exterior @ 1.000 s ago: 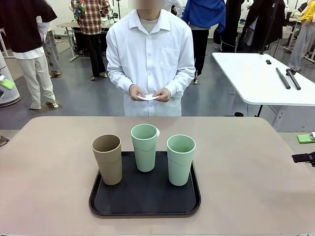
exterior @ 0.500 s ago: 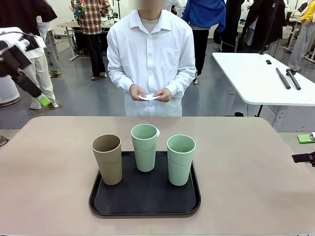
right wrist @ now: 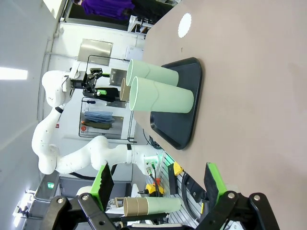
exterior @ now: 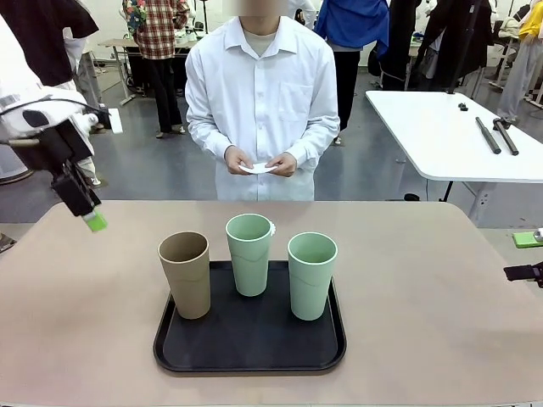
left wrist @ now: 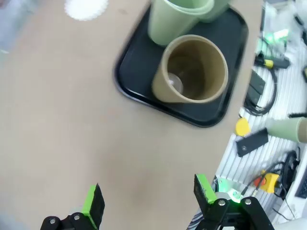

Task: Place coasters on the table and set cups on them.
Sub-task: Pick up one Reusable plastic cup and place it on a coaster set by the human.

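Three tall tapered cups stand upright on the black tray (exterior: 250, 339): the tan-brown cup (exterior: 185, 273) at the left, the middle mint cup (exterior: 249, 253) farther back, and the right mint cup (exterior: 311, 274). A lacy white coaster (left wrist: 86, 8) lies flat on the beige table (exterior: 424, 297) just behind the tray. The white disc (exterior: 256, 168) in the person's hands (exterior: 284, 164) looks like another coaster.

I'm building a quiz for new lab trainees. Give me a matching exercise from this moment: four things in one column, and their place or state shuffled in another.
Things:
1. tan cup
2. coaster nearest the cups
3. other white coaster
4. left gripper

Place or state:
A. open, empty, above the table
B. in the person's hands
C. upright on the black tray
D. flat on the bare table behind the tray

Pairs: 1-C, 2-D, 3-B, 4-A
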`<act>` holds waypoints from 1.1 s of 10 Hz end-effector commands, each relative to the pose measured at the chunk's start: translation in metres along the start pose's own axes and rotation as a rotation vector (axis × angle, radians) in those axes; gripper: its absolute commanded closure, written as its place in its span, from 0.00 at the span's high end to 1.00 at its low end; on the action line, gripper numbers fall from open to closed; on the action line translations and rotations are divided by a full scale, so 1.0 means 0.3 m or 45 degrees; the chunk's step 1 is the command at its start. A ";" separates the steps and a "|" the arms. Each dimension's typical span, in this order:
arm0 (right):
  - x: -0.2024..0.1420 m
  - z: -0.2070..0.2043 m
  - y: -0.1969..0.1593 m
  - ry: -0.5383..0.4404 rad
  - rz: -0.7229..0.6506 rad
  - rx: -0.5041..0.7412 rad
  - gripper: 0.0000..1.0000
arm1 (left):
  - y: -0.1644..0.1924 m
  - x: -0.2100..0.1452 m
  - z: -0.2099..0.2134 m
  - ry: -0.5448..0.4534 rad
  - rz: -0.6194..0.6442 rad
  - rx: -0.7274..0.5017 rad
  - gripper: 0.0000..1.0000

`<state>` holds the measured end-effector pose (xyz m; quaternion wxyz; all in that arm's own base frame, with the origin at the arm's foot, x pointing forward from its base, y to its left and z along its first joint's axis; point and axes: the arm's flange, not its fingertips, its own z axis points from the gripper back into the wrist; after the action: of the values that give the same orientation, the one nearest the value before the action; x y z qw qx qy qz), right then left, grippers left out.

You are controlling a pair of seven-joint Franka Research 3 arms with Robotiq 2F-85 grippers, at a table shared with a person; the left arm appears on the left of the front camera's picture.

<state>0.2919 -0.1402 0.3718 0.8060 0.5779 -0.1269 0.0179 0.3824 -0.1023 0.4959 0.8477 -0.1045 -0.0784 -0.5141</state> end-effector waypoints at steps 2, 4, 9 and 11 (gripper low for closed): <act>0.006 -0.001 -0.004 -0.013 0.007 0.013 1.00 | -0.016 -0.004 -0.049 0.053 -0.069 -0.069 1.00; 0.006 -0.001 -0.004 -0.013 0.007 0.013 1.00 | -0.018 0.003 -0.036 0.035 -0.038 -0.022 1.00; 0.006 -0.001 -0.004 -0.013 0.007 0.013 1.00 | 0.042 -0.049 -0.053 -0.327 -0.278 -0.305 1.00; 0.006 -0.001 -0.004 -0.013 0.007 0.013 1.00 | 0.131 -0.125 -0.086 -0.623 -0.436 -0.500 1.00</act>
<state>0.2919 -0.1401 0.3718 0.8063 0.5775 -0.1266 0.0180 0.3898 -0.0736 0.4755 0.7231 -0.2871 -0.1943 -0.5974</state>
